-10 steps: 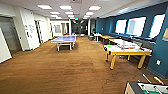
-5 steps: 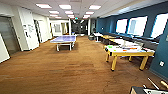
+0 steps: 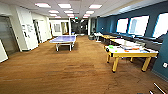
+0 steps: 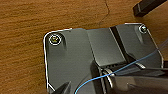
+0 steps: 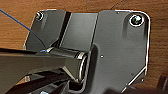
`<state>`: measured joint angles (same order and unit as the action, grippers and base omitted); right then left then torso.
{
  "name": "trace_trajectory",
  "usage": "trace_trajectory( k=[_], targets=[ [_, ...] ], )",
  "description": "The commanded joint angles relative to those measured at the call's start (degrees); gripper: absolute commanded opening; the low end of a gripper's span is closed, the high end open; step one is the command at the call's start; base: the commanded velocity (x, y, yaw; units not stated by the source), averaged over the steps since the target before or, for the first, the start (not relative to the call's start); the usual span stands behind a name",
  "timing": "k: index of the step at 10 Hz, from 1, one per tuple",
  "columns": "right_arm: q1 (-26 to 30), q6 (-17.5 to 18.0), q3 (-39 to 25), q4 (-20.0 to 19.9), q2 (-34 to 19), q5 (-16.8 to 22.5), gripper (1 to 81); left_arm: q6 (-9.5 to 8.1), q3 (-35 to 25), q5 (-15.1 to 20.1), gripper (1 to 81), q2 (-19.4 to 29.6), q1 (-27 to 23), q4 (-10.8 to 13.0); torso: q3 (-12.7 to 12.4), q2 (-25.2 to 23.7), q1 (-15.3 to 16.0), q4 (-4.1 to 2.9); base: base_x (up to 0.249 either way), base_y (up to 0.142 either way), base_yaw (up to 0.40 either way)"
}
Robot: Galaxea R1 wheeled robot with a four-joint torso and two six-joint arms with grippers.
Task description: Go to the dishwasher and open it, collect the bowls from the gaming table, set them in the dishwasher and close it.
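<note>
The gaming table [image 3: 130,54], with a white top and yellow sides and legs, stands at the right of the hall in the head view, a few metres ahead. Small bright bowls sit on its top: a green one [image 3: 111,46] near the near-left corner and an orange-red one [image 3: 126,50] toward the middle. Their number is too blurred to tell. The dishwasher is out of view. Both wrist views look down at the brown wood floor [image 4: 25,37] past the robot's own dark plate.
A blue table-tennis table [image 3: 63,39] stands mid-hall on the left. More tables [image 3: 110,37] line the window wall behind the gaming table. White walls and doorways [image 3: 7,35] run along the left. Open wood floor [image 3: 62,70] lies ahead.
The whole head picture has shifted a little as the camera moves; the gaming table looks slightly larger. Nothing in the hall has moved.
</note>
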<state>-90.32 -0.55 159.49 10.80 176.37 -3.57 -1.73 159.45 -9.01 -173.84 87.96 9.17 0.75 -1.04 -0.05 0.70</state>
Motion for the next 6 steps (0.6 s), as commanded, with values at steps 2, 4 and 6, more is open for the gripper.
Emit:
trace_trajectory(
  k=[2,4,6],
  targets=[
    [2.5,-0.1,-0.2,0.0,0.2,2.6,81.1,-0.11,0.2,2.4,81.1,0.2,-2.9,-0.2,0.0,0.0,0.1,0.0,0.186,0.0,0.0],
    [2.5,-0.1,0.0,0.0,0.2,2.6,81.1,-0.11,0.2,2.4,81.1,0.1,-2.9,-0.2,0.0,0.0,0.1,0.0,0.185,0.0,0.0],
    [2.6,-0.1,0.1,0.0,0.2,2.6,81.1,-0.11,0.2,2.4,81.1,0.1,-2.9,-0.2,0.0,0.0,0.1,0.0,0.185,0.0,0.0]
  ],
)
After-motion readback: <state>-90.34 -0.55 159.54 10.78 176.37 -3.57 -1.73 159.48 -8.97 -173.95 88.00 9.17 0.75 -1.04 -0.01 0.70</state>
